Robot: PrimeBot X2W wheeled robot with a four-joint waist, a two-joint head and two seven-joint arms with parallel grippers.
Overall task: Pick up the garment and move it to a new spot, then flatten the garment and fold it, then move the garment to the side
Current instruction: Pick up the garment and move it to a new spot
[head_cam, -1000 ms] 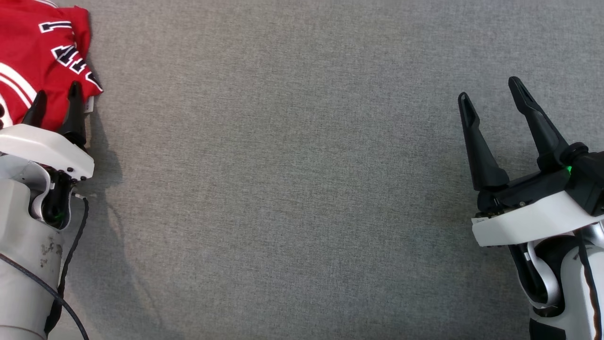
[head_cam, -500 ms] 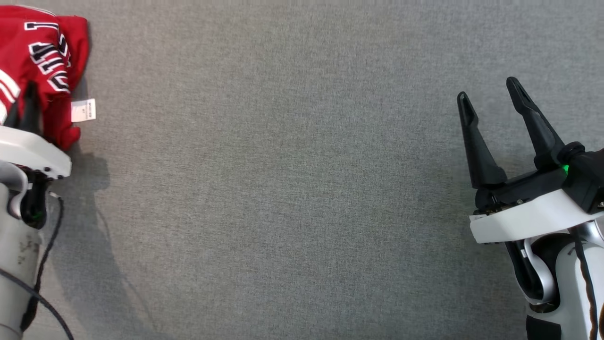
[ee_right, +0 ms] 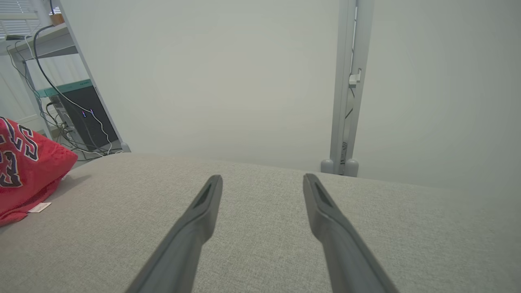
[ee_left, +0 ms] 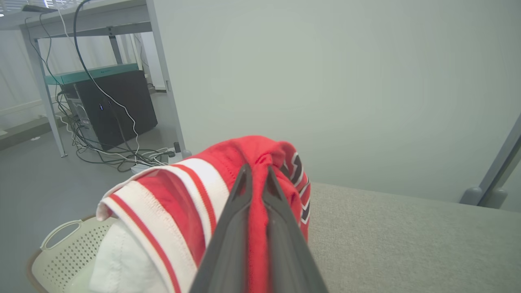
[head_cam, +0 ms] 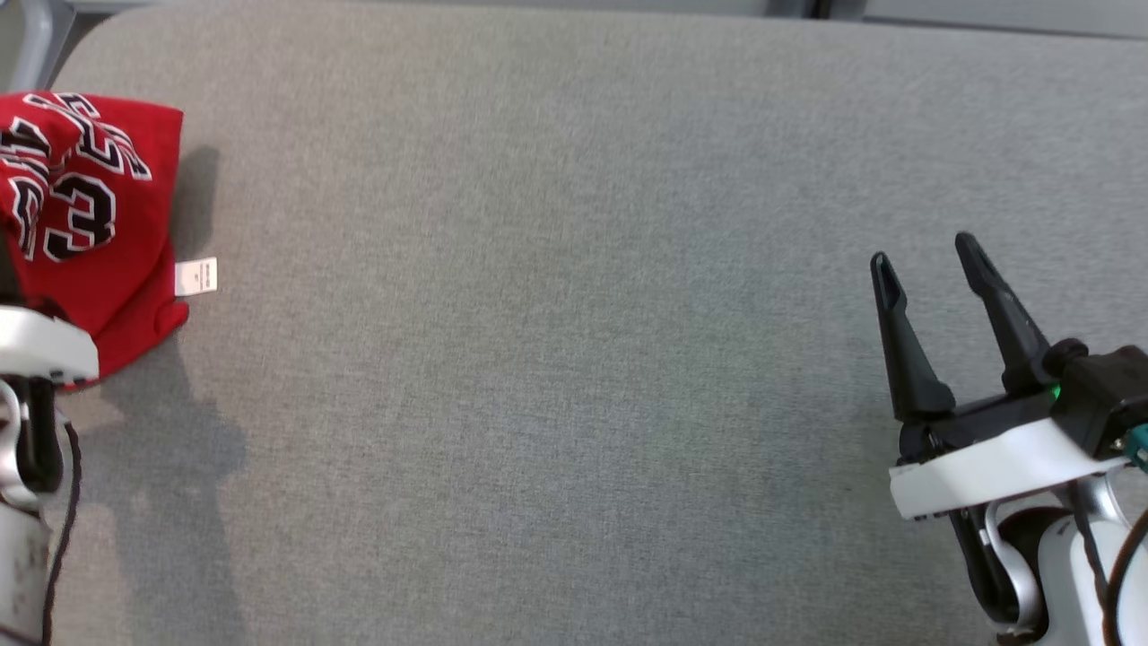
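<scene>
The garment (head_cam: pixel 90 224), judged soft, light and limp, is clamped bunched in the left hand (ee_left: pixel 256 173) at the left edge of the bench (head_cam: pixel 574 359), the right hand (head_cam: pixel 924 254) being spread empty above its right side, and hem corners are judged best gripped for flattening.

A grey fabric tabletop (head_cam: pixel 574 359) meets a plain pale wall (ee_right: pixel 224 81). Beyond its left edge, a grey floor (ee_left: pixel 24 179) holds a metal-legged desk (ee_left: pixel 114 16), a black computer tower (ee_left: pixel 118 106), tangled cables (ee_left: pixel 110 154) and a cream perforated basket (ee_left: pixel 61 252)
</scene>
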